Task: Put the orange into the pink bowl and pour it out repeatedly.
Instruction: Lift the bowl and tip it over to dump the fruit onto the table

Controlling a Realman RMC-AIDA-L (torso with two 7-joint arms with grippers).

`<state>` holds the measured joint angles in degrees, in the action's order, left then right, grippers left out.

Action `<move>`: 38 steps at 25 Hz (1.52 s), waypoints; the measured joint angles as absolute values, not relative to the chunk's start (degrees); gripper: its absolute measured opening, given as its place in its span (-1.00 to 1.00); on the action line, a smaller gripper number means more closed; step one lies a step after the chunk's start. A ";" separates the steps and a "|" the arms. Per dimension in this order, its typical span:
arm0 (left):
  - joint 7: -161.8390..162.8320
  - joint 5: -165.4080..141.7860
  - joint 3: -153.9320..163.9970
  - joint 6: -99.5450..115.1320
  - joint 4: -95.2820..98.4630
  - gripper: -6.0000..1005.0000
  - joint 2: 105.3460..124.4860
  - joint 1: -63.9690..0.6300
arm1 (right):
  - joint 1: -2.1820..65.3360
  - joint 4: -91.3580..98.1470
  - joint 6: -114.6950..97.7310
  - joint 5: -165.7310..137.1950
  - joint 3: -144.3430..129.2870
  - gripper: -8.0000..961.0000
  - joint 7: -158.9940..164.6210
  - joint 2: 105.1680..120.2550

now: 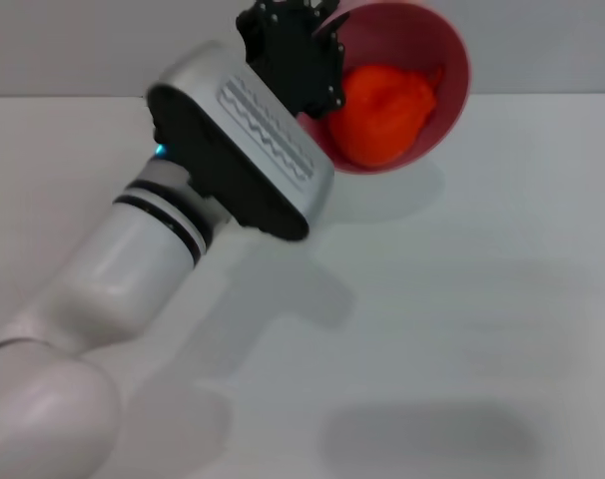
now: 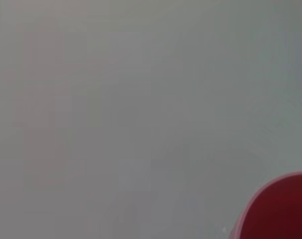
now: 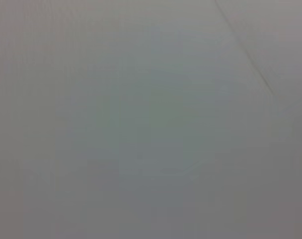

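Observation:
The pink bowl (image 1: 447,60) is lifted off the table at the far middle and tilted so its mouth faces me. The orange (image 1: 387,112) lies inside it, against the lower wall. My left gripper (image 1: 302,70) is shut on the bowl's left rim and holds it up; its black fingers cover that rim. A piece of the bowl's rim (image 2: 278,211) also shows in the left wrist view. My right gripper is out of view; its wrist view shows only bare table.
The white table (image 1: 462,319) spreads wide below and to the right of the bowl. My left arm (image 1: 163,239) crosses the left half of the table. The table's far edge runs behind the bowl.

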<state>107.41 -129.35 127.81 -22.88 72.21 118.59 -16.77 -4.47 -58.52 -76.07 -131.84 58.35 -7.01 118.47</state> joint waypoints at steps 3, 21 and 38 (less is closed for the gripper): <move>103.10 -129.42 130.48 -25.92 70.47 -0.89 118.57 -17.15 | -4.48 -58.59 -76.67 -131.95 58.24 0.37 -5.71 118.48; 94.45 -129.46 137.75 -41.71 63.04 -0.88 118.83 -19.34 | -4.06 -57.50 -77.44 -135.48 58.13 0.37 -1.81 118.47; 100.80 -129.32 138.50 -44.62 61.96 -0.88 118.62 -20.31 | -3.50 -57.48 -77.25 -136.25 57.83 0.36 -1.76 118.47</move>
<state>100.80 -129.32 138.50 -44.62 61.96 118.62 -20.31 -3.50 -57.48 -77.25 -136.25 57.83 -1.76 118.47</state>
